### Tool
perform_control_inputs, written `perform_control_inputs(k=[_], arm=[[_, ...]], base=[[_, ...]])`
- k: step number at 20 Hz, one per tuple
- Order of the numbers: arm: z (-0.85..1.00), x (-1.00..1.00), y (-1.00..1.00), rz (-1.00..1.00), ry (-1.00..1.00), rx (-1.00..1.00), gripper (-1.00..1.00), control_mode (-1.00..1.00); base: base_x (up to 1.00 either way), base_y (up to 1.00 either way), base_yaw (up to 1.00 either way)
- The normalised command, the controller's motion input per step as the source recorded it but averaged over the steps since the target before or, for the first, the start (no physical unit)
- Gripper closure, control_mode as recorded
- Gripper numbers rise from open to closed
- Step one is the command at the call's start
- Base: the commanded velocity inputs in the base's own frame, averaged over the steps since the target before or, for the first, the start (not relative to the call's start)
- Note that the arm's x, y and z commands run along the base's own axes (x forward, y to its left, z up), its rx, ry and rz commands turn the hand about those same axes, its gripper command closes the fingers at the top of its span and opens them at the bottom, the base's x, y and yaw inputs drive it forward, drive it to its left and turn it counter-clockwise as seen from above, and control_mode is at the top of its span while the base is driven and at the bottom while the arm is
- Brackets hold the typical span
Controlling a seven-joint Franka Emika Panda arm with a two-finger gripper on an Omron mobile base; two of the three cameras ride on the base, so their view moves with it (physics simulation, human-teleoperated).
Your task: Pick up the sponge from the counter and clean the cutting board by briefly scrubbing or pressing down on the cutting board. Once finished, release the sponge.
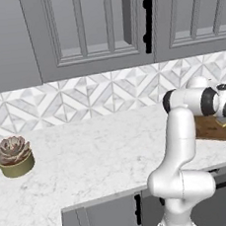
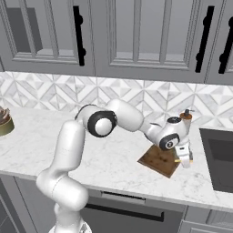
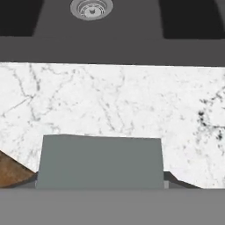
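Observation:
The brown wooden cutting board (image 2: 159, 160) lies on the white marble counter (image 2: 113, 159), close to the sink. My gripper (image 2: 184, 157) hangs at the board's right corner, shut on the sponge (image 2: 178, 160), whose yellow base peeks out on both sides of the fingers. In the hand view the sponge's grey-green top (image 3: 100, 161) sits wide and close at the bottom and hides the fingertips. One board corner (image 3: 11, 170) shows at the lower left there, with bare counter (image 3: 110, 101) ahead. From the left base view the board (image 1: 213, 128) lies behind the arm's wrist.
The dark sink (image 2: 218, 159) lies just right of the gripper, its drain (image 3: 91, 8) visible from the hand. A soap bottle (image 2: 185, 116) stands behind the board by the backsplash. A potted succulent (image 1: 13, 157) sits far left. Upper cabinets hang overhead.

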Motion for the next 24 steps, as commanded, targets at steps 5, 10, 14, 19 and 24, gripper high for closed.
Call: perform_control_inputs(k=[5, 10, 14, 19, 24], arm=[[-0.35, -0.23, 0.51, -0.63, -0.19, -0.03, 1.0, -1.0], [0.25, -0.07, 0.82, -0.59, -0.19, -0.11, 1.0, -1.0], [0.07, 0.11, 1.0, -0.45, -0.04, -0.24, 1.0, -1.0], [-0.69, 0.46, 0.28, -0.25, 0.05, -0.12, 1.0, -1.0], [-0.2, 0.26, 0.05, -0.04, 0.19, 0.02, 1.0, -1.0]], base=[[0.0, 0.0, 0.0], [0.0, 0.0, 0.0], [0.0, 0.0, 0.0], [0.0, 0.0, 0.0], [0.0, 0.0, 0.0]])
